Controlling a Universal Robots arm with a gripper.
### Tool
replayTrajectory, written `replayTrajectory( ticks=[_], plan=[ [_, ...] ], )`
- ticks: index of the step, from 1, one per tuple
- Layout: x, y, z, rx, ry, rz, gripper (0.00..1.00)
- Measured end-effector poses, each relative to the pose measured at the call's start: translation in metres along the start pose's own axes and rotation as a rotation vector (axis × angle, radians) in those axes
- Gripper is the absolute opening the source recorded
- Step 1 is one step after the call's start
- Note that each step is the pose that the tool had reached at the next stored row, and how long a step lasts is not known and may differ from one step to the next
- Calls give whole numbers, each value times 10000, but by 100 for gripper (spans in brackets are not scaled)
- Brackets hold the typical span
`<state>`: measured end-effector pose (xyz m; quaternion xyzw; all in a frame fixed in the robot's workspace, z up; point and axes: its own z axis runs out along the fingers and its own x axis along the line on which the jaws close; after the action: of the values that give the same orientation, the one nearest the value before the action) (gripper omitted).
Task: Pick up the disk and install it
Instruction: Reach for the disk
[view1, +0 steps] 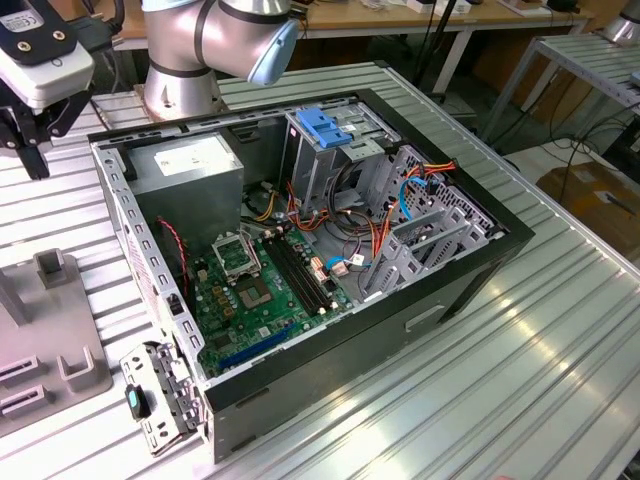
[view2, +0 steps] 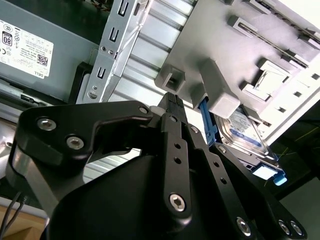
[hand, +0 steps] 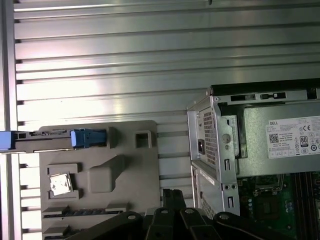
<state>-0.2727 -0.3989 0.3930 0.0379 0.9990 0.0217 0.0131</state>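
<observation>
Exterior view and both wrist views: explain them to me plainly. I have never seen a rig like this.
The exterior view comes from a camera off the arm: a silver robot arm stands on a ribbed metal table next to an open computer case. Both wrist views come from cameras riding on the arm, looking past its black tool. Beside the case lies a grey holder; the disk stands on edge in one of its slots. The tool hangs near the holder, not touching the disk.

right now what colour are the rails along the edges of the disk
Blue. The rails run along the edges of the grey-metal disk, and they show best in the second wrist view.
</observation>
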Motion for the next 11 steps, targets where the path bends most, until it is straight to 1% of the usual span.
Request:
replayTrajectory(
  ticks=[11],
  plan=[
    [63,-5,-2,0,0,-1,11]
  ],
)
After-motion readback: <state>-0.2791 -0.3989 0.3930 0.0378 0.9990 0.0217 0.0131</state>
